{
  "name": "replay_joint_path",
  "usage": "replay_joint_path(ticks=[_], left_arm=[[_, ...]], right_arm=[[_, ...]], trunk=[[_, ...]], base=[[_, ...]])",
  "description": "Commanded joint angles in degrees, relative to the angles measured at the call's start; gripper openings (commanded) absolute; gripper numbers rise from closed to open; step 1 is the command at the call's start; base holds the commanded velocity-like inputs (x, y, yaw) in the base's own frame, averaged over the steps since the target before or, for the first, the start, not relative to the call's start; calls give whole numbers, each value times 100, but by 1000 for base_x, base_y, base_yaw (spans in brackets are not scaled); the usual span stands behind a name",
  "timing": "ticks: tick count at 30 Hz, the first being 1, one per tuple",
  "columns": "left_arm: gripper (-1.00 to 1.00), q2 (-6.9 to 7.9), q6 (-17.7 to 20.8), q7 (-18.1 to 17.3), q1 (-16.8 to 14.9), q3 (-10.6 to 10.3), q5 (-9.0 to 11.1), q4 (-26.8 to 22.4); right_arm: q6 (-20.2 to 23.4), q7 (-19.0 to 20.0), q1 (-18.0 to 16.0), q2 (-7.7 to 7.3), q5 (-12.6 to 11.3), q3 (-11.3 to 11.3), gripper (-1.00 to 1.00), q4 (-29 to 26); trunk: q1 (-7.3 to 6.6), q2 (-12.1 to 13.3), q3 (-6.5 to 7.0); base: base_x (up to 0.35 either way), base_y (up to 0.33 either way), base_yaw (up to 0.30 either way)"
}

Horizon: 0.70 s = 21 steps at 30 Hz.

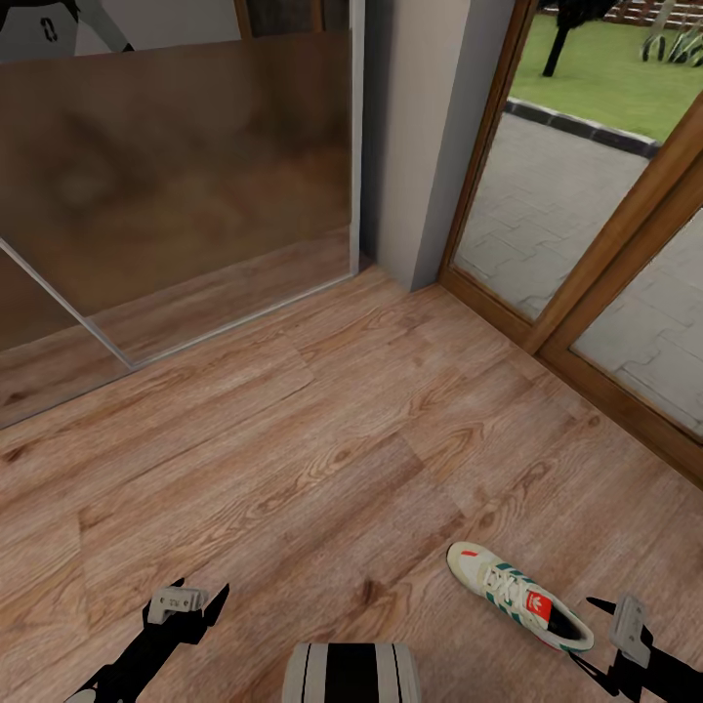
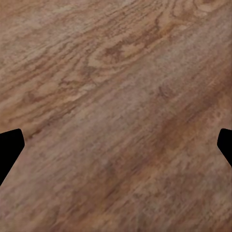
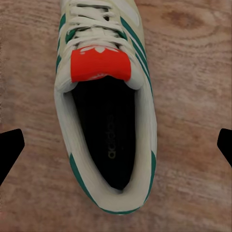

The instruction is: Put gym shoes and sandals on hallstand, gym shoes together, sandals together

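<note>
Wood-grain planks of the corridor floor (image 1: 293, 430) run under both my arms, light brown with knots and seams. At my far left a large glass panel (image 1: 176, 176) in a thin metal frame stands on the floor, and the planks show dimly in it.

My left gripper (image 1: 190, 600) hangs low over bare floor near the front edge of what I see from my head. Its jaws are spread wide; through my left wrist camera the two dark fingertips (image 2: 9, 150) sit at opposite borders with nothing but floor (image 2: 116, 116) between them. It holds nothing and touches nothing.

Between my arms the top of my own trunk (image 1: 351, 672) shows, pale with dark bands.

Further right one gym shoe (image 1: 517, 594) lies upright on its sole on the floor, toe pointing away and to the left, heel toward my right arm. My right gripper (image 1: 615, 640) hovers just beside that heel. From my right wrist camera the shoe (image 3: 106, 111) lies directly under the gripper (image 3: 116, 145), its red-orange tongue label and dark insole open to view. The jaws are wide apart, fingertips (image 3: 10, 150) well clear of the shoe on either side, gripping nothing.

Beyond the shoe, at the floor's right edge, a wood-framed glass door (image 1: 586, 293) shows grey paving and grass outside.
</note>
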Motion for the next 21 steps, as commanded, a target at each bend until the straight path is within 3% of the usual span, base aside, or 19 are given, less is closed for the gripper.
replay_joint_path(ticks=[1,21], left_arm=[[100,0,0,0,0,0,0,0],[100,-1,0,0,0,0,0,0]], right_arm=[[0,-1,0,2,0,-1,100,0],[0,-20,0,3,-1,-6,100,-2]], trunk=[[0,0,-6],[0,0,-165]], base=[[0,0,0],[0,0,0]])
